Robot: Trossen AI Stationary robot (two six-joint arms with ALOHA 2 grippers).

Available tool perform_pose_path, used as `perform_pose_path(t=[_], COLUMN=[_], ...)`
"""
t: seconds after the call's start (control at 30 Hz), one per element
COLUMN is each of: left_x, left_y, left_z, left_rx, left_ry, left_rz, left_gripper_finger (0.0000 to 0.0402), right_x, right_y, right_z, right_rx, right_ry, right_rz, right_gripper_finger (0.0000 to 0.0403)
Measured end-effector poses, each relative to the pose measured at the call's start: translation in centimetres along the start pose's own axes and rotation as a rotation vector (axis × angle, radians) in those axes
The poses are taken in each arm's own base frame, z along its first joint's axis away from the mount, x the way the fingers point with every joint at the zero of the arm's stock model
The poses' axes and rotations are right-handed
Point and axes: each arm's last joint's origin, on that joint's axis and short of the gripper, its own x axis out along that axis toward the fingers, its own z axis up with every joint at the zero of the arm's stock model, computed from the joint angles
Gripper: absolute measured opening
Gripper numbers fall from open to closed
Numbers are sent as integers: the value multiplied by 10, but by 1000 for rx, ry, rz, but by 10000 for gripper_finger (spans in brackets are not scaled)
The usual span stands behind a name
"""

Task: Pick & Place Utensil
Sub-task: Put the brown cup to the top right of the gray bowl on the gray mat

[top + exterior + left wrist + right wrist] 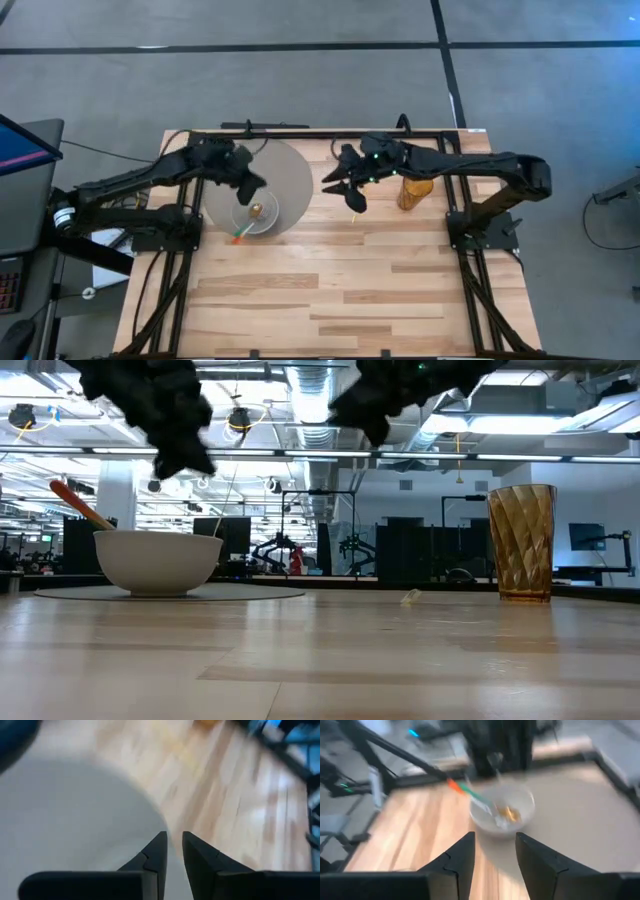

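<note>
A white bowl (256,214) (158,561) (503,810) stands on a round grey mat (285,170) at the table's far left. A utensil with an orange and green handle (239,236) (468,792) (80,504) leans in the bowl, its handle over the near-left rim. Something golden (510,813) lies inside. My left gripper (251,189) (174,851) hangs above the bowl's far side, open by a narrow gap and holding nothing. My right gripper (345,190) (495,850) hovers right of the mat, open and empty, facing the bowl.
An amber ribbed glass (413,190) (522,541) stands at the far right, just beside my right arm. A thin yellow stick lies on the wood between mat and glass. The near half of the wooden table (350,300) holds nothing else.
</note>
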Motion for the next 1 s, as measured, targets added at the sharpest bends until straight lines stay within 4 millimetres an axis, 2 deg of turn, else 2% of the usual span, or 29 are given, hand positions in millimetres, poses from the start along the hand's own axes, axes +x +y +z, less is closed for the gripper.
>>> perform_pose_path(t=[0.17, 0.3, 0.5, 0.63, 0.83, 1.0], left_x=[-18, -30, -37, -36, -36, -36], left_y=[-10, -15, -17, -17, -17, -17], left_z=[21, 24, 24, 24, 24, 24], left_rx=[186, 293, 337, 336, 336, 338], left_ry=[-282, -370, -399, -397, -396, -401], left_rz=[-35, -32, -30, -31, -31, -31], left_gripper_finger=[61, 61, 61, 61, 61, 61], right_x=[3, 0, -37, -68, -95, -103], right_y=[15, 24, 32, 35, 40, 40], right_z=[-20, -35, -47, -46, -43, -52], right_rx=[131, 290, 436, 493, 540, 541], right_ry=[188, 310, 430, 407, 366, 482], right_rz=[-169, -333, -635, -827, -867, -923], right_gripper_finger=[132, 134, 130, 129, 129, 129])
